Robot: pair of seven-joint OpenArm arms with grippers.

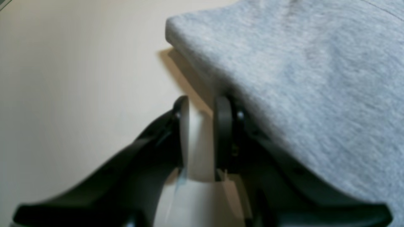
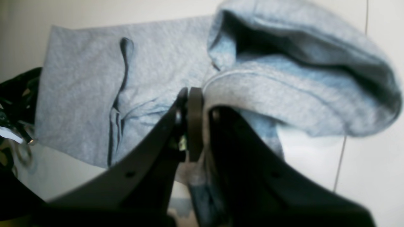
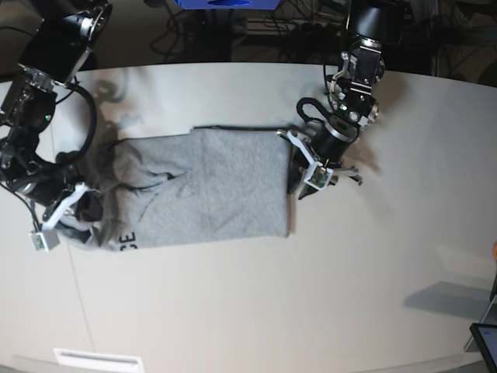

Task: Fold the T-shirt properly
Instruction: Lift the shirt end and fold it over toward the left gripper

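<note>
The heather-grey T-shirt [image 3: 210, 186] lies flat across the middle-left of the table, with its left end bunched up. A bit of black lettering [image 3: 126, 241] shows at its lower left edge. My right gripper [image 3: 74, 208] is at that bunched end. In the right wrist view it [image 2: 199, 104] is shut on a lifted fold of the T-shirt [image 2: 284, 94]. My left gripper [image 3: 301, 177] is at the shirt's right edge. In the left wrist view its jaws [image 1: 202, 110] stand slightly apart with only table between them, and the T-shirt [image 1: 300, 78] drapes over the outside of one finger [image 1: 224, 126].
The pale table [image 3: 311, 295] extends well beyond the shirt toward the front and right. Dark cables and a blue object [image 3: 225, 4] sit past the back edge. A dark flat device [image 3: 485, 342] pokes in at the bottom right corner.
</note>
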